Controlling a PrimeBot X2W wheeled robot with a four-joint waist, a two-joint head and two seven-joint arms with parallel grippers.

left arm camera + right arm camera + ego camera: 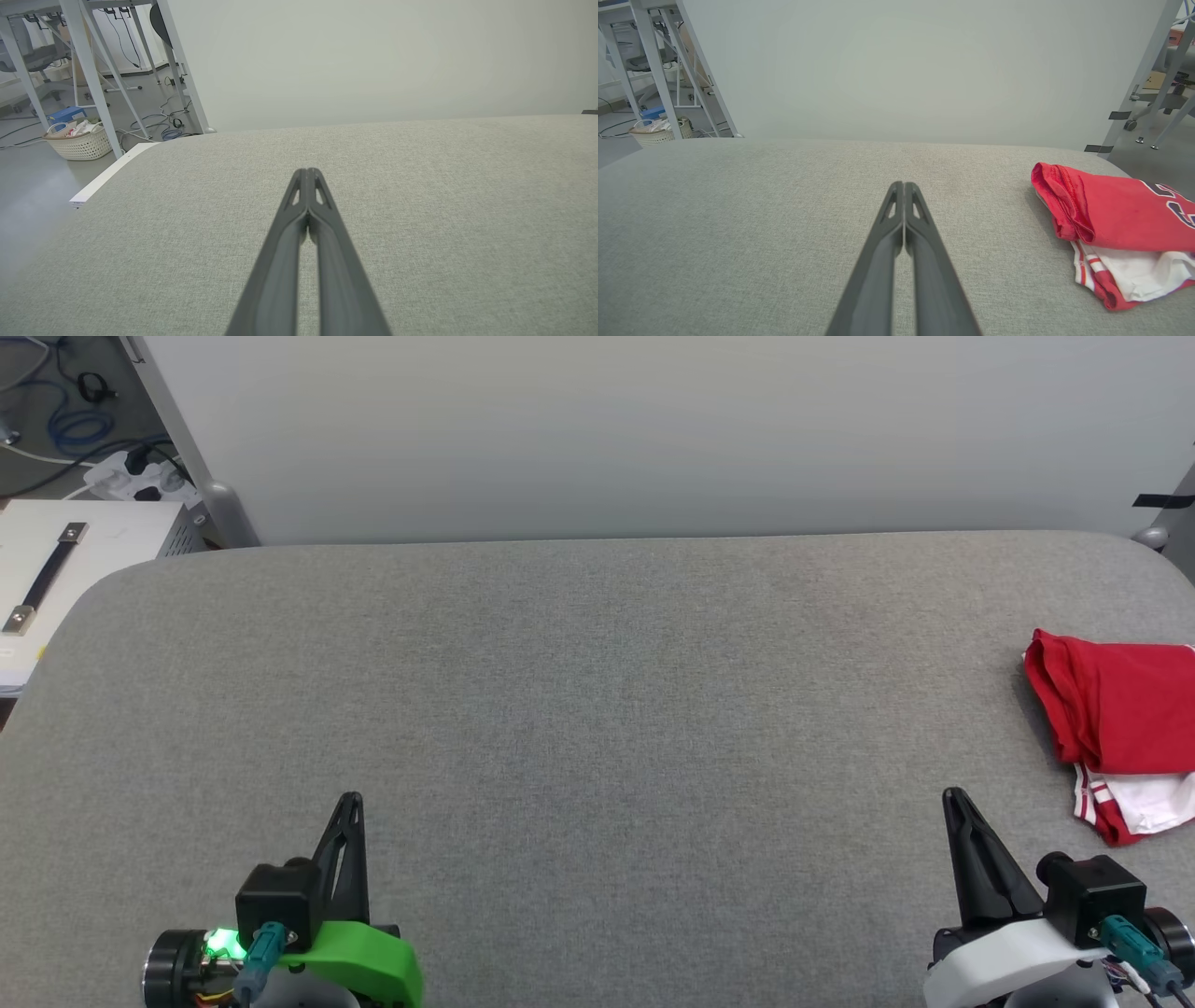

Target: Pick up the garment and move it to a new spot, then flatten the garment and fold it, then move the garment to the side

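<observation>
The garment (pixel 1116 719) is a red shirt with a white, red-striped sleeve, lying folded in a small bundle at the right edge of the grey table; the head view cuts off its right part. The right wrist view shows the garment (pixel 1115 214) to the right of my fingers, with part of a dark numeral at the frame edge. My right gripper (pixel 954 796) is shut and empty, held well above the table at the front right, left of and nearer than the garment. My left gripper (pixel 351 799) is shut and empty at the front left, far from it.
The grey fabric-covered table (pixel 579 709) has rounded far corners and a pale wall panel behind it. Off its left side stand a white case (pixel 65 560), metal frame legs, floor cables and a woven basket (pixel 81 140). Chair legs (pixel 1157 126) show beyond the right corner.
</observation>
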